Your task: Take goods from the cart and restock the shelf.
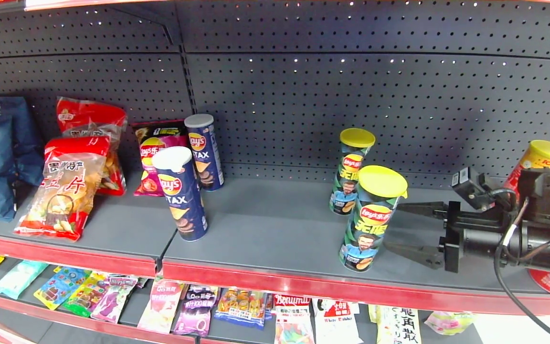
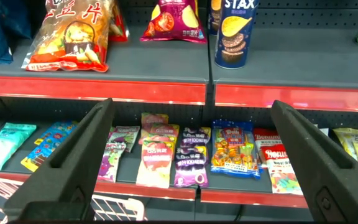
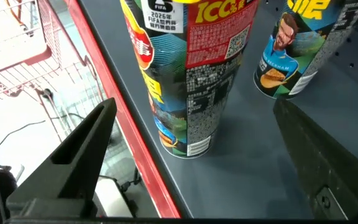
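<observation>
The right gripper (image 1: 392, 227) is spread open just beside the front can (image 1: 373, 220), which could be clipped and toppled off the shelf lip (image 1: 303, 285); the left gripper (image 2: 191, 106) is open too.

Logos and lettering, not transcribed: blue can (image 1: 179, 193), green can (image 1: 373, 217), red bag (image 1: 67, 186), lower-shelf packets (image 1: 244, 306). Square code (image 3: 236, 43) on the green can.

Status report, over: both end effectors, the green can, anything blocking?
Right end effector open at front green can, not gripping. Left end effector open, empty. Can upright near shelf edge. Second green can behind, apart.
</observation>
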{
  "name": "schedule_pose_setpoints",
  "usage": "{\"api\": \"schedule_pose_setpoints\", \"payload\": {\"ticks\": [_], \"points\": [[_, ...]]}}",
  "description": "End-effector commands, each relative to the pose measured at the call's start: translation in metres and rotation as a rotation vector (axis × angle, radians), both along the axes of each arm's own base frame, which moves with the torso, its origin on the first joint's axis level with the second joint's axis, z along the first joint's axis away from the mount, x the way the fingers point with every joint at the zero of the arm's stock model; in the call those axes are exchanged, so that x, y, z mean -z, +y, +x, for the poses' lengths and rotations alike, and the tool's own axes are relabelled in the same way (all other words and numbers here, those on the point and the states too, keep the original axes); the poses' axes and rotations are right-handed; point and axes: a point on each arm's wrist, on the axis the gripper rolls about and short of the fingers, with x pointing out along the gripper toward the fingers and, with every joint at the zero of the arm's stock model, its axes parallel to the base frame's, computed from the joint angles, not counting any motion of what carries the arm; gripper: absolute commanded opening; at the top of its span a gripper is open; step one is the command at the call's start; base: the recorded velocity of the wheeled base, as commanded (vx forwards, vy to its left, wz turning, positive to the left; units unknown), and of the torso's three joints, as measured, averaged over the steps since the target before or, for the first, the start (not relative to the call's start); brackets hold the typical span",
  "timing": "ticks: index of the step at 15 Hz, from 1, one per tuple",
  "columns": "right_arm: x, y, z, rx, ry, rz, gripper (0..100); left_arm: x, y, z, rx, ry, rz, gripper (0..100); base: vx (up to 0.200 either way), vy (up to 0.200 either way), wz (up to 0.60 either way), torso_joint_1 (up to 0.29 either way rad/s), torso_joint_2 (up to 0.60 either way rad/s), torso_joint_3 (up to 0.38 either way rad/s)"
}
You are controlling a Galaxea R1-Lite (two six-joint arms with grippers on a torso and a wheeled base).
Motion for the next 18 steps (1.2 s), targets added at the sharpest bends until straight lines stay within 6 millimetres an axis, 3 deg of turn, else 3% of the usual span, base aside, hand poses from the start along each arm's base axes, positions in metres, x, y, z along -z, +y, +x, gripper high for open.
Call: {"api": "schedule_pose_setpoints", "payload": {"ticks": [1, 18], "points": [[-0.001, 0.001, 0.000, -0.006, -0.003, 0.001, 100, 0.000, 0.000, 0.000, 0.000, 0.002, 0.000, 100, 0.000, 0.000, 0.00, 0.000, 0.00, 0.000], [0.003, 0.015, 0.020, -0.080, -0.034, 0.021, 100, 0.000, 0.000, 0.000, 0.000, 0.002, 0.000, 100, 0.000, 0.000, 0.00, 0.000, 0.00, 0.000]]}}
